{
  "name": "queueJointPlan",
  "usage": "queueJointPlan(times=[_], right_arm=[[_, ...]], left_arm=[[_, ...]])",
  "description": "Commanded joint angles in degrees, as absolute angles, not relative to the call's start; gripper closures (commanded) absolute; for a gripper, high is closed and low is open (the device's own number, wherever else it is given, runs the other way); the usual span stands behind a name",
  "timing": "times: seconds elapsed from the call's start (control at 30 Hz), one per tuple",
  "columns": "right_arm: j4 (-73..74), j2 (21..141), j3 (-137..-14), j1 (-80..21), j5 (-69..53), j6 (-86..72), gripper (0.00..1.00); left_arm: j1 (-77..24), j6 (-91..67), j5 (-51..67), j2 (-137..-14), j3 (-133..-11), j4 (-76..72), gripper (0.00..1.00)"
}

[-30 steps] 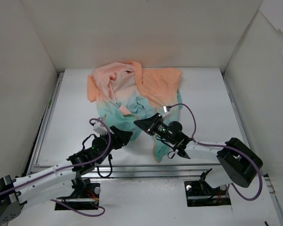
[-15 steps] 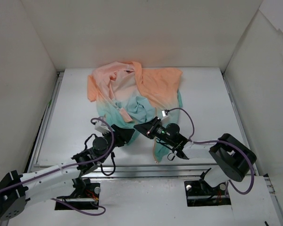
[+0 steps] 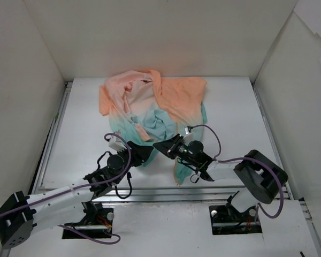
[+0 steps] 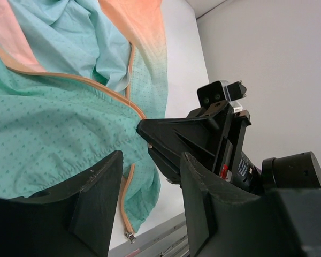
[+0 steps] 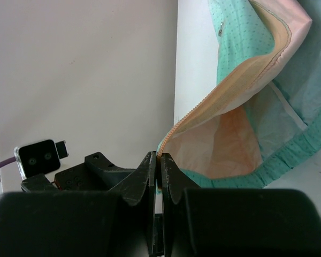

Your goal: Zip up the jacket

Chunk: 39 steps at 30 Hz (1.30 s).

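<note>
The jacket [image 3: 150,101] lies crumpled at the back middle of the table, peach at the far side and teal near me. My right gripper [image 3: 157,144] is shut on its orange-trimmed zipper edge [image 5: 203,110], holding that edge lifted; the right wrist view shows the jaws [image 5: 159,156] pinched on the zipper teeth. My left gripper [image 3: 146,152] is open and empty, just left of the right gripper's tip. In the left wrist view its fingers [image 4: 99,195] frame teal fabric [image 4: 53,134] and a hanging orange zipper strip ending in a metal slider [image 4: 130,236].
White walls enclose the table on three sides. A metal rail [image 3: 150,191] runs along the near edge, just below the hanging zipper end [image 3: 177,183]. The two grippers' tips are nearly touching. Purple cables [image 3: 214,134] loop off both arms.
My left gripper has edged forward and right, closer to the right gripper. The right gripper has moved lower with the zipper edge still held, and its elbow has swung left.
</note>
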<state>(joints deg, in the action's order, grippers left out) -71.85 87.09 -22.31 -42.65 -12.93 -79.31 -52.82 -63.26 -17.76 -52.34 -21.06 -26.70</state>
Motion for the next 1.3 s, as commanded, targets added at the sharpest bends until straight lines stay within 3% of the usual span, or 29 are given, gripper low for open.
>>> queueJointPlan(times=[0.0, 0.53, 0.9, 1.27], right_arm=[[-95.46, 85.08, -22.50, -41.92, -12.83, -79.45, 1.00], [-95.62, 82.79, -22.50, -41.92, -13.36, -78.93, 1.00], [-96.76, 83.76, -22.50, -42.01, -13.80, -79.45, 1.00], [-96.86, 82.71, -22.67, -41.66, -13.71, -79.10, 1.00]], left_arm=[[-52.29, -64.86, -16.88, -53.17, -23.03, -30.67, 0.58], [-50.19, -64.34, -13.89, -57.74, -24.17, -35.42, 0.58], [-48.52, -63.19, -12.92, -59.23, -24.26, -39.81, 0.74], [-48.52, -65.57, -10.19, -58.28, -21.53, -39.29, 0.64]])
